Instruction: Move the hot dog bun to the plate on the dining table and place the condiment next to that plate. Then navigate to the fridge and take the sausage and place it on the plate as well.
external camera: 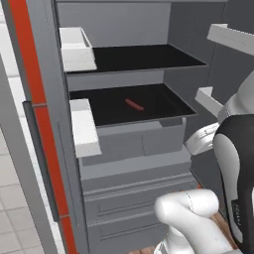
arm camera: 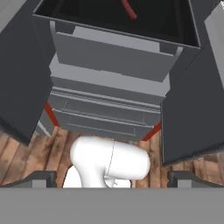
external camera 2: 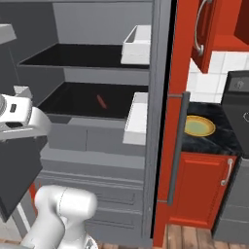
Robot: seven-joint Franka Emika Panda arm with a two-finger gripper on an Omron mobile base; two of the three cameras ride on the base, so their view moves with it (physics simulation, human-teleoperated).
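Clearly we judged the sausage (external camera: 134, 104), center frame on the fridge (external camera: 124, 149) shelf, light and rollable, best pinched mid-length, our claw (arm camera: 111, 179) spread wide.

Cropped and hidden parts at the open fridge

The fridge (external camera: 134, 163) runs past the top and bottom edges in both base views, and the white arm covers part of its lower drawers. In the hand view the sausage (arm camera: 128, 9) is cut by the top edge. The plate (external camera 2: 198, 126) is partly hidden behind the door handle (external camera 2: 178, 146). The finger tips (arm camera: 39, 179) show only as dark stubs.
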